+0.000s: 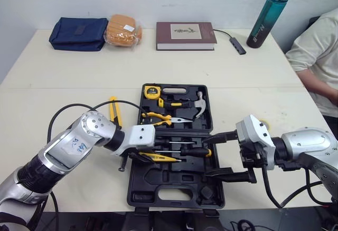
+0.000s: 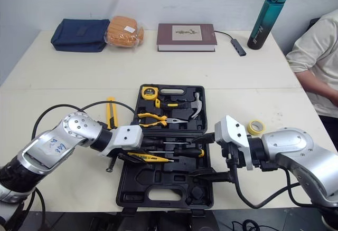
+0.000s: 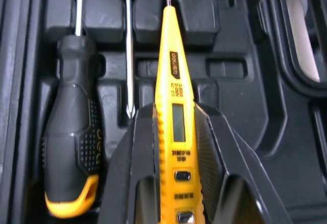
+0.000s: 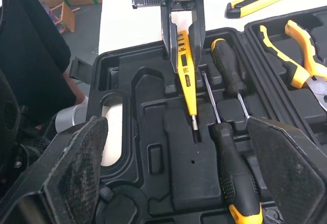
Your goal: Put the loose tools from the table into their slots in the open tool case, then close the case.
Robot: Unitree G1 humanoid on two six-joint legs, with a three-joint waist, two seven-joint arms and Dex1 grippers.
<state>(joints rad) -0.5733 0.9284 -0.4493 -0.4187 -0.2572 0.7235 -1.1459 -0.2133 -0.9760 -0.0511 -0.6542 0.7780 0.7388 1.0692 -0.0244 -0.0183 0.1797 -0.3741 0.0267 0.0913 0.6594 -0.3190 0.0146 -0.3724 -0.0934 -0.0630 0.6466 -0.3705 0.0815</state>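
The left gripper [image 4: 183,47] has its fingers pinching the yellow tester pen [image 3: 172,81] low over the near half of the tool case [image 1: 138,189], beside a seated screwdriver [image 3: 71,132]. It should line the pen up with its narrow slot, press it flat, then release. The right gripper [image 1: 211,156] has its fingers spread at the case's right edge.

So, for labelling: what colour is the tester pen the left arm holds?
Yellow tester pen, left wrist view.

Tool case [image 1: 158,181] front-ctr on table [image 1: 79,78], knife [image 1: 114,111] left, tape roll [image 2: 256,127] right, book [image 1: 186,36] behind.
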